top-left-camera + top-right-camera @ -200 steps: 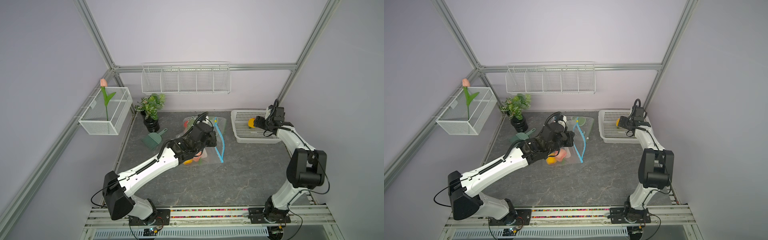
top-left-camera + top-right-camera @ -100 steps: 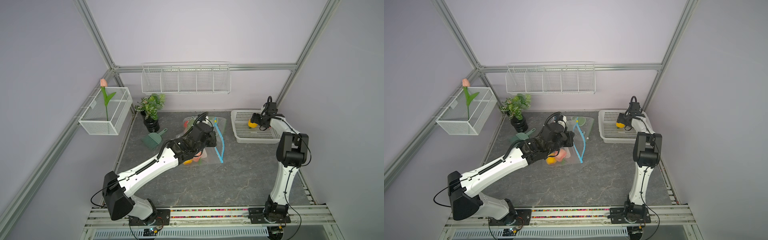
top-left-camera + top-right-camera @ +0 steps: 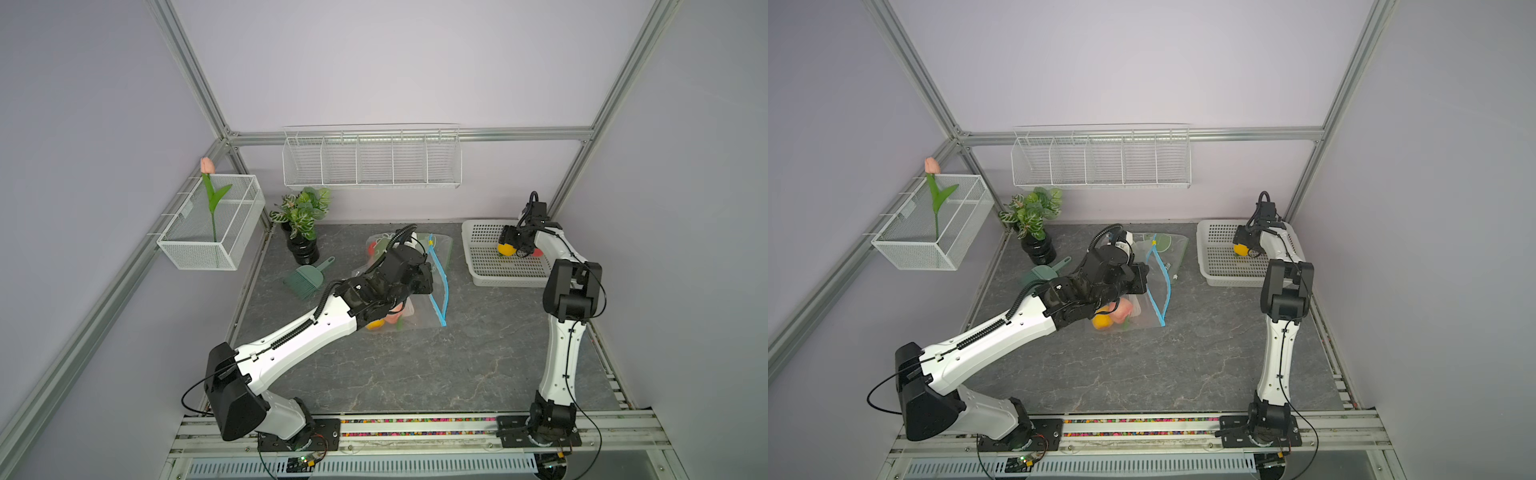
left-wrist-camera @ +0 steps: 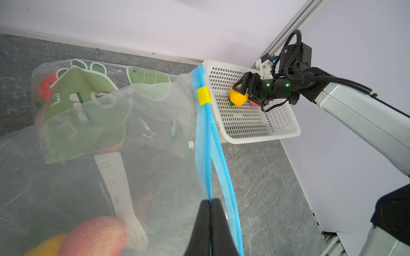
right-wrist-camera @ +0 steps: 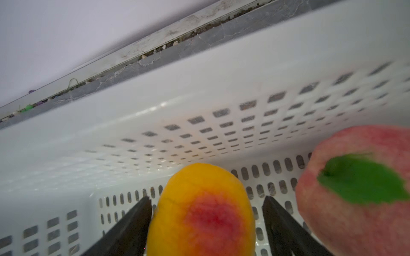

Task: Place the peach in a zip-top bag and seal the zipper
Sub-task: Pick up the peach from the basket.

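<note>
Right claw (image 5: pixel 206 199) wide, straddling peach (image 5: pixel 200 212); left claw (image 4: pixel 210 200) pinching zip-top bag (image 4: pixel 144 124).

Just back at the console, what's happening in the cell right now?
The left hand is shut on the blue zipper edge of the zip-top bag; fruit already lies inside. The right hand is down in the white basket, open, straddling a yellow-orange peach but not yet clamped on it. A pink peach sits beside it.
</note>
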